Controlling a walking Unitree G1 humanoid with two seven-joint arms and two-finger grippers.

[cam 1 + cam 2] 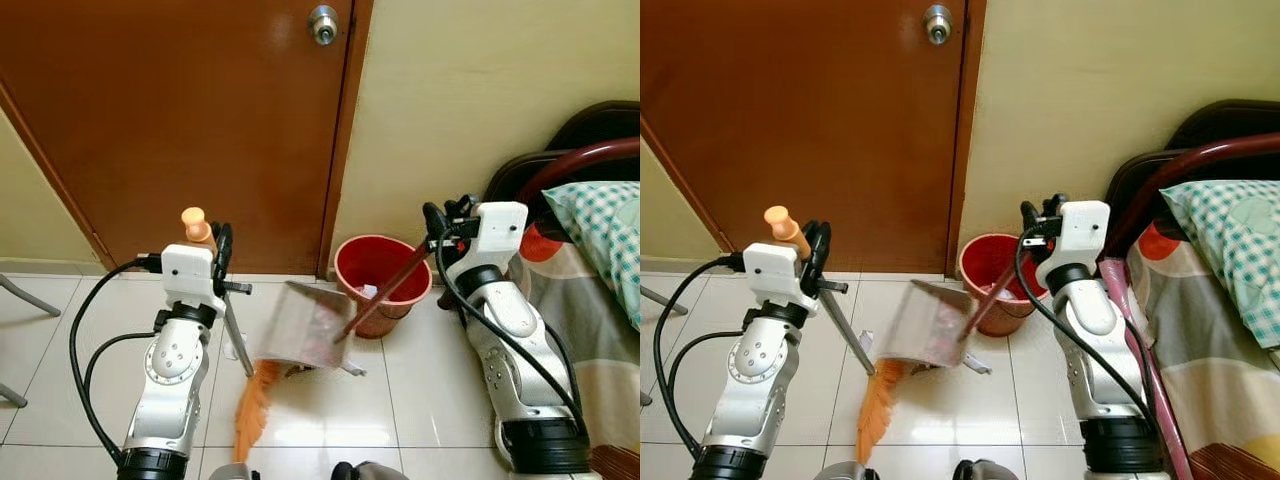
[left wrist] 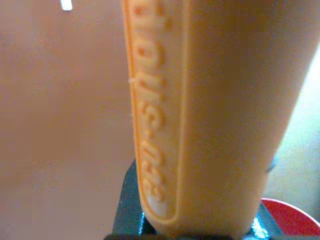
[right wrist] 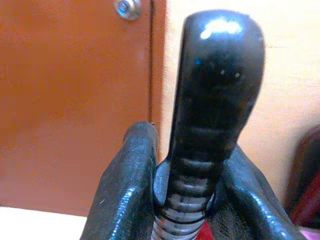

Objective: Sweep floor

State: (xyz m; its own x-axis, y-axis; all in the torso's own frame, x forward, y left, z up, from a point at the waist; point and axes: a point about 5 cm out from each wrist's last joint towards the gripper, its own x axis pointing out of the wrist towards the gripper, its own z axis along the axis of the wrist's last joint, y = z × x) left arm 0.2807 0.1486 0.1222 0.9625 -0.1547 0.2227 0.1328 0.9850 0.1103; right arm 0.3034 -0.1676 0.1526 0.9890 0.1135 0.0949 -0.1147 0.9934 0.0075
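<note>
My right gripper [image 3: 182, 200], clamped on the dustpan handle [image 3: 212, 100], tips the dustpan [image 1: 300, 325] toward the red bucket [image 1: 385, 285]; my left gripper [image 1: 220, 255], clamped, parks the orange broom [image 1: 255, 405] beside.

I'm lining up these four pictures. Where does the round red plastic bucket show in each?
Left eye view: round red plastic bucket right of centre, below the door frame.
Right eye view: nearer centre.
Left wrist view: red sliver at the corner.
Right wrist view: cannot tell.
Shared landmark: brown wooden door.
</note>
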